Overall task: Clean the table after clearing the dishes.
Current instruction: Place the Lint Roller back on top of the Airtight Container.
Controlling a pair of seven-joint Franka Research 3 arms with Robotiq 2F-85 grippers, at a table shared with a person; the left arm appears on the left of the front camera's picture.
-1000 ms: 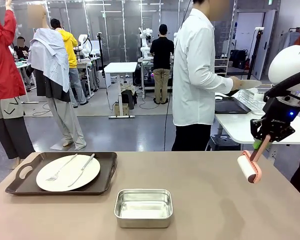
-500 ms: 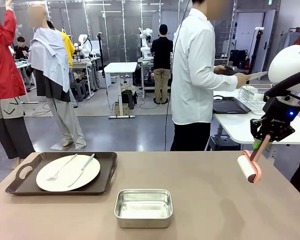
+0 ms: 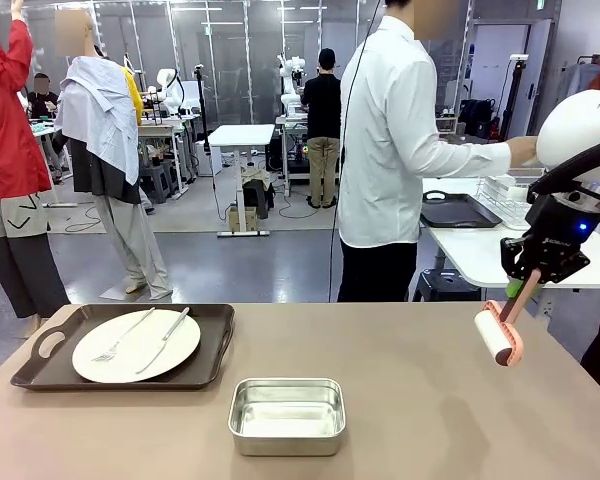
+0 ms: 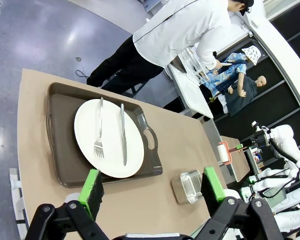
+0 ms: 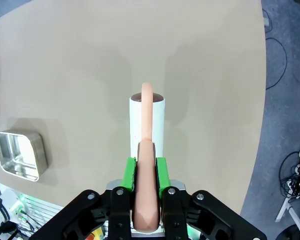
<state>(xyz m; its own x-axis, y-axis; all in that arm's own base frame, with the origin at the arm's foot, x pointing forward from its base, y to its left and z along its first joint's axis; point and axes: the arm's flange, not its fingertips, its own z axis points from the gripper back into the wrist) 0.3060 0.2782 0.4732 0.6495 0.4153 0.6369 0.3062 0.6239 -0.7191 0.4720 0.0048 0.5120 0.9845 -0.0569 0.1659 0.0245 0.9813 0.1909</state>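
The taupe table (image 3: 410, 400) carries a dark brown tray (image 3: 216, 345) at its left. On the tray rests a white plate (image 3: 130, 366) with a fork and a knife. My right gripper (image 3: 528, 285) hangs over the table's right edge, shut on the pink handle of a white lint roller (image 3: 498, 337); the right wrist view shows the roller (image 5: 157, 120) well above the table (image 5: 80, 60) between the gripper's (image 5: 146, 175) green pads. My left gripper (image 4: 152, 187) is open and high, off to the side of the tray (image 4: 65, 150) and plate (image 4: 110, 155).
A small steel pan (image 3: 286, 384) stands at the front middle of the table. Behind the far edge a person in a white shirt (image 3: 390, 150) faces a white side table (image 3: 480, 255) holding another dark tray (image 3: 460, 212).
The person has stretched an arm farther right over the white side table, and the knife they held is no longer visible. Both grippers and the roller stay put.
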